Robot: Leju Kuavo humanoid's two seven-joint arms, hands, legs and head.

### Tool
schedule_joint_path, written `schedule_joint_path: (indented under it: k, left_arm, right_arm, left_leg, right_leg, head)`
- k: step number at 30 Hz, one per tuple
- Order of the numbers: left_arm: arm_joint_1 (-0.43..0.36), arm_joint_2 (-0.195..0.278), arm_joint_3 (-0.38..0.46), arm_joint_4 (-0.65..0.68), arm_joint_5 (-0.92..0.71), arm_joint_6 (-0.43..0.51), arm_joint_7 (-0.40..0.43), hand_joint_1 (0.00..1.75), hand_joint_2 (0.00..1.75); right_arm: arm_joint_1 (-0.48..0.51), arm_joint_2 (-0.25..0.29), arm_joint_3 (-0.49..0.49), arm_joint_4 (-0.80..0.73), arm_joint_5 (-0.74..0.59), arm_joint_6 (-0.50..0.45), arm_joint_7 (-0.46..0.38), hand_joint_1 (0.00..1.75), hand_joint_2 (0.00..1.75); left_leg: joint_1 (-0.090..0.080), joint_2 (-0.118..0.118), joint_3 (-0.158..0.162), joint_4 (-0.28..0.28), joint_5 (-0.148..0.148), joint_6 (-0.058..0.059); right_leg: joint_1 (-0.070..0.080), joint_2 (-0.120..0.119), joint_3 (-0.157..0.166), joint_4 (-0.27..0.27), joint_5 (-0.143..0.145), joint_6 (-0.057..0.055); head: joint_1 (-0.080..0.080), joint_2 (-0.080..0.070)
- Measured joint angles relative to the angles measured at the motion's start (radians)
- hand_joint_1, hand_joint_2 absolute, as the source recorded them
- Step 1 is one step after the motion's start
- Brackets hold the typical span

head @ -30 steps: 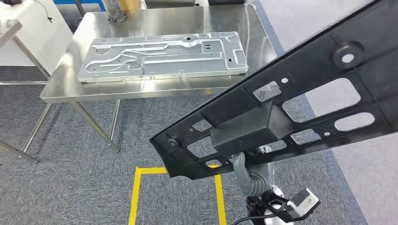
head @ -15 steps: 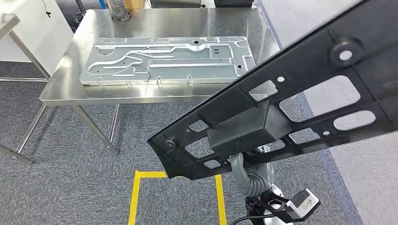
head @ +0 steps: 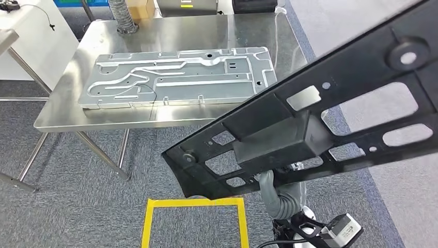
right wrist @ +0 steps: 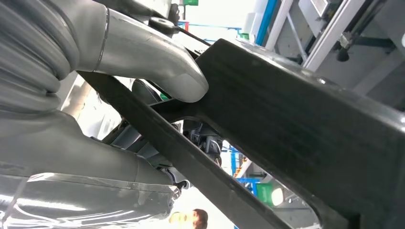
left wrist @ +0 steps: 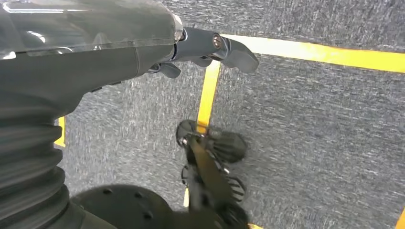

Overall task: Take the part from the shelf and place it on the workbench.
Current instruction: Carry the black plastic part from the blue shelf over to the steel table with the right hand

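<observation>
Since a second ago the whole head view has shifted: the bench (head: 62,116) and the yellow floor square (head: 193,202) sit lower in the picture, so the camera has moved, not the things. The black part (head: 310,124) has kept its place, slanting across the right of the view, high end up to the right, low corner over the carpet (head: 77,196) just short of the bench's near edge.

The right hand (right wrist: 143,57) holds the part from below; in the right wrist view its thumb (right wrist: 176,78) presses against a black bar of the frame. The rest of its fingers are hidden behind the part, so how they wrap it is hard to say.

The left hand (left wrist: 210,47) hangs over the carpet and a yellow line (left wrist: 310,52), holding nothing; its fingers look loosely apart, though most of them are hidden behind the wrist cover.

On the bench lies a silver plate (head: 175,77), flat, well apart from the black part.
</observation>
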Motion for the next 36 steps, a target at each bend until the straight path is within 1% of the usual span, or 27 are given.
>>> schedule_joint_path:
  k: [1, 2, 4, 5, 6, 9, 10, 11, 13, 14, 15, 16, 17, 18, 20, 21, 22, 24, 25, 27, 28, 30, 31, 32, 33, 35, 36]
  left_arm:
    - [0.003, 0.000, 0.000, 0.000, 0.000, 0.000, 0.000, 0.00, 1.75]
    - [0.005, 0.000, 0.000, 0.000, 0.000, 0.000, 0.000, 0.00, 1.75]
    - [0.008, 0.003, 0.000, 0.001, 0.000, 0.000, 0.000, 0.00, 1.75]
    - [0.008, 0.005, 0.000, 0.001, 0.000, 0.000, -0.001, 0.00, 1.75]
    - [0.007, 0.006, 0.000, 0.002, 0.000, -0.001, -0.001, 0.00, 1.75]
    - [0.005, 0.008, 0.000, 0.002, 0.001, -0.001, -0.001, 0.00, 1.75]
    - [0.005, 0.008, 0.000, 0.002, 0.001, -0.001, -0.002, 0.00, 1.75]
    - [0.006, 0.008, 0.000, 0.002, 0.001, -0.002, -0.002, 0.00, 1.75]
    - [0.006, 0.008, 0.000, 0.002, 0.001, -0.004, -0.002, 0.00, 1.75]
    - [0.005, 0.008, 0.000, 0.002, 0.001, -0.005, -0.002, 0.00, 1.75]
    - [0.006, 0.008, 0.000, 0.002, 0.002, -0.006, -0.002, 0.00, 1.75]
    - [0.007, 0.008, 0.000, 0.002, 0.002, -0.007, -0.002, 0.00, 1.75]
    - [0.008, 0.008, 0.000, 0.002, 0.003, -0.008, -0.002, 0.00, 1.75]
    - [0.008, 0.008, 0.000, 0.002, 0.004, -0.009, -0.002, 0.00, 1.75]
    - [0.008, 0.008, 0.000, 0.002, 0.008, -0.010, -0.002, 0.00, 1.75]
    - [0.007, 0.007, 0.000, 0.003, 0.011, -0.010, -0.002, 0.00, 1.75]
    - [0.007, 0.007, 0.000, 0.003, 0.015, -0.010, -0.003, 0.00, 1.75]
    - [0.004, 0.007, 0.000, 0.003, 0.020, -0.010, -0.006, 0.00, 1.75]
    - [0.003, 0.006, 0.000, 0.003, 0.023, -0.009, -0.007, 0.00, 1.75]
    - [0.002, 0.003, 0.000, 0.003, 0.025, -0.007, -0.010, 0.00, 1.75]
    - [0.002, 0.002, 0.000, 0.003, 0.027, -0.005, -0.012, 0.00, 1.75]
    - [0.004, 0.002, 0.000, 0.003, 0.030, -0.002, -0.013, 0.00, 1.75]
    - [0.006, 0.002, 0.000, 0.003, 0.031, 0.001, -0.013, 0.00, 1.75]
    - [0.007, 0.002, 0.000, 0.003, 0.033, 0.003, -0.013, 0.00, 1.75]
    - [0.008, 0.002, 0.001, 0.003, 0.035, 0.004, -0.013, 0.00, 1.75]
    - [0.012, 0.002, 0.002, 0.003, 0.040, 0.007, -0.013, 0.00, 1.75]
    - [0.013, 0.002, 0.002, 0.004, 0.042, 0.007, -0.013, 0.00, 1.75]
  right_arm:
    - [0.005, 0.001, -0.001, -0.003, 0.004, 0.002, 0.000, 1.75, 1.75]
    - [0.009, 0.001, -0.002, -0.007, 0.008, 0.003, -0.001, 1.75, 1.75]
    - [0.015, 0.003, -0.003, -0.015, 0.014, 0.004, -0.003, 1.75, 1.75]
    - [0.018, 0.004, -0.004, -0.019, 0.017, 0.004, -0.004, 1.75, 1.75]
    - [0.020, 0.005, -0.005, -0.022, 0.020, 0.005, -0.006, 1.75, 1.75]
    - [0.026, 0.008, -0.008, -0.034, 0.026, 0.006, -0.008, 1.75, 1.75]
    - [0.026, 0.009, -0.009, -0.038, 0.027, 0.006, -0.009, 1.75, 1.75]
    - [0.026, 0.009, -0.010, -0.040, 0.027, 0.006, -0.009, 1.75, 1.75]
    - [0.025, 0.009, -0.011, -0.040, 0.029, 0.007, -0.009, 1.75, 1.75]
    - [0.025, 0.009, -0.012, -0.040, 0.030, 0.007, -0.009, 1.75, 1.75]
    - [0.025, 0.009, -0.013, -0.039, 0.031, 0.007, -0.009, 1.75, 1.75]
    - [0.025, 0.009, -0.014, -0.039, 0.033, 0.006, -0.010, 1.75, 1.75]
    - [0.025, 0.009, -0.014, -0.038, 0.035, 0.006, -0.010, 1.75, 1.75]
    - [0.025, 0.009, -0.014, -0.038, 0.037, 0.006, -0.010, 1.75, 1.75]
    - [0.024, 0.009, -0.015, -0.036, 0.039, 0.006, -0.012, 1.75, 1.75]
    - [0.024, 0.009, -0.015, -0.035, 0.040, 0.006, -0.014, 1.75, 1.75]
    - [0.022, 0.009, -0.016, -0.034, 0.040, 0.004, -0.016, 1.75, 1.75]
    - [0.013, 0.009, -0.019, -0.033, 0.041, -0.001, -0.021, 1.75, 1.75]
    - [0.008, 0.009, -0.022, -0.034, 0.040, -0.006, -0.023, 1.75, 1.75]
    - [0.001, 0.010, -0.031, -0.037, 0.038, -0.015, -0.026, 1.75, 1.75]
    - [-0.001, 0.010, -0.036, -0.038, 0.038, -0.018, -0.027, 1.75, 1.75]
    - [-0.002, 0.010, -0.045, -0.041, 0.037, -0.023, -0.028, 1.75, 1.75]
    - [-0.001, 0.010, -0.051, -0.043, 0.038, -0.028, -0.029, 1.75, 1.75]
    - [-0.001, 0.010, -0.056, -0.045, 0.040, -0.034, -0.030, 1.75, 1.75]
    - [-0.001, 0.010, -0.062, -0.047, 0.043, -0.041, -0.030, 1.75, 1.75]
    - [-0.004, 0.010, -0.074, -0.053, 0.060, -0.064, -0.031, 1.75, 1.75]
    - [-0.008, 0.010, -0.082, -0.054, 0.075, -0.081, -0.031, 1.75, 1.75]
  left_leg:
    - [0.000, 0.000, -0.027, 0.015, 0.020, 0.001]
    - [0.000, 0.000, -0.033, -0.011, 0.061, 0.003]
    - [-0.003, 0.000, -0.003, -0.141, 0.167, 0.013]
    - [-0.007, 0.000, 0.017, -0.201, 0.199, 0.019]
    - [-0.010, 0.001, 0.031, -0.241, 0.213, 0.024]
    - [-0.012, 0.000, 0.052, -0.278, 0.196, 0.040]
    - [-0.011, 0.000, 0.066, -0.289, 0.192, 0.046]
    - [-0.009, -0.001, 0.082, -0.298, 0.187, 0.051]
    - [-0.009, -0.002, 0.109, -0.310, 0.174, 0.058]
    - [-0.009, -0.003, 0.120, -0.312, 0.165, 0.060]
    - [-0.010, -0.004, 0.132, -0.312, 0.155, 0.061]
    - [-0.010, -0.005, 0.147, -0.312, 0.144, 0.061]
    - [-0.011, -0.006, 0.164, -0.312, 0.131, 0.060]
    - [-0.011, -0.007, 0.182, -0.312, 0.118, 0.059]
    - [-0.012, -0.008, 0.213, -0.311, 0.091, 0.053]
    - [-0.013, -0.009, 0.223, -0.310, 0.078, 0.048]
    - [-0.013, -0.010, 0.233, -0.309, 0.068, 0.043]
    - [-0.011, -0.010, 0.243, -0.296, 0.065, 0.029]
    - [-0.010, -0.009, 0.238, -0.272, 0.070, 0.024]
    - [-0.008, -0.005, 0.184, -0.176, 0.067, 0.016]
    - [-0.006, -0.004, 0.142, -0.115, 0.050, 0.013]
    - [-0.003, -0.003, 0.060, -0.019, -0.009, 0.007]
    - [-0.001, -0.003, 0.032, -0.004, -0.030, 0.004]
    - [0.000, -0.003, 0.018, -0.017, -0.030, 0.003]
    - [0.001, -0.002, 0.015, -0.059, -0.003, 0.003]
    - [0.000, -0.001, 0.028, -0.184, 0.116, 0.008]
    - [-0.002, 0.000, 0.033, -0.230, 0.164, 0.012]
  right_leg:
    - [0.000, 0.001, 0.013, 0.000, -0.011, 0.000]
    - [0.000, 0.003, 0.029, 0.000, -0.023, 0.001]
    - [0.000, 0.004, 0.062, -0.001, -0.049, 0.006]
    - [0.001, 0.005, 0.072, -0.003, -0.060, 0.011]
    - [0.002, 0.005, 0.079, -0.007, -0.067, 0.017]
    - [0.004, 0.005, 0.089, -0.008, -0.063, 0.036]
    - [0.004, 0.005, 0.084, 0.014, -0.055, 0.042]
    - [0.003, 0.004, 0.064, 0.054, -0.051, 0.047]
    - [0.002, 0.003, -0.013, 0.174, -0.074, 0.051]
    - [0.002, 0.002, -0.060, 0.231, -0.102, 0.053]
    - [0.002, 0.002, -0.099, 0.267, -0.130, 0.055]
    - [0.001, 0.002, -0.127, 0.276, -0.147, 0.056]
    - [0.001, 0.002, -0.140, 0.257, -0.143, 0.057]
    - [0.001, 0.002, -0.141, 0.210, -0.112, 0.056]
    - [0.004, 0.001, -0.127, 0.090, 0.009, 0.047]
    - [0.007, 0.001, -0.121, 0.050, 0.056, 0.039]
    - [0.011, 0.002, -0.117, 0.029, 0.086, 0.030]
    - [0.015, 0.004, -0.102, 0.021, 0.082, 0.013]
    - [0.014, 0.005, -0.091, 0.016, 0.078, 0.005]
    - [0.010, 0.005, -0.066, 0.008, 0.064, -0.007]
    - [0.010, 0.004, -0.055, 0.007, 0.055, -0.011]
    - [0.010, 0.004, -0.035, 0.006, 0.037, -0.013]
    - [0.010, 0.005, -0.023, 0.006, 0.027, -0.012]
    - [0.009, 0.007, -0.010, 0.006, 0.017, -0.011]
    - [0.008, 0.008, 0.006, 0.007, 0.006, -0.008]
    - [0.007, 0.008, 0.033, 0.009, -0.018, -0.001]
    - [0.008, 0.009, 0.040, 0.010, -0.028, 0.004]
  head:
    - [0.000, 0.000]
    - [0.000, 0.000]
    - [0.000, 0.000]
    - [0.000, 0.000]
    - [0.000, 0.000]
    - [0.000, 0.000]
    - [0.000, 0.000]
    - [0.000, 0.000]
    - [0.000, 0.000]
    - [0.000, 0.000]
    - [0.000, 0.000]
    - [0.000, 0.000]
    - [0.000, 0.000]
    - [0.000, 0.000]
    - [0.000, 0.000]
    - [0.000, 0.000]
    - [0.000, 0.000]
    - [0.000, 0.000]
    - [0.000, 0.000]
    - [0.000, 0.000]
    - [0.000, 0.000]
    - [0.000, 0.000]
    - [0.000, 0.000]
    - [0.000, 0.000]
    - [0.000, 0.000]
    - [0.000, 0.000]
    - [0.000, 0.000]
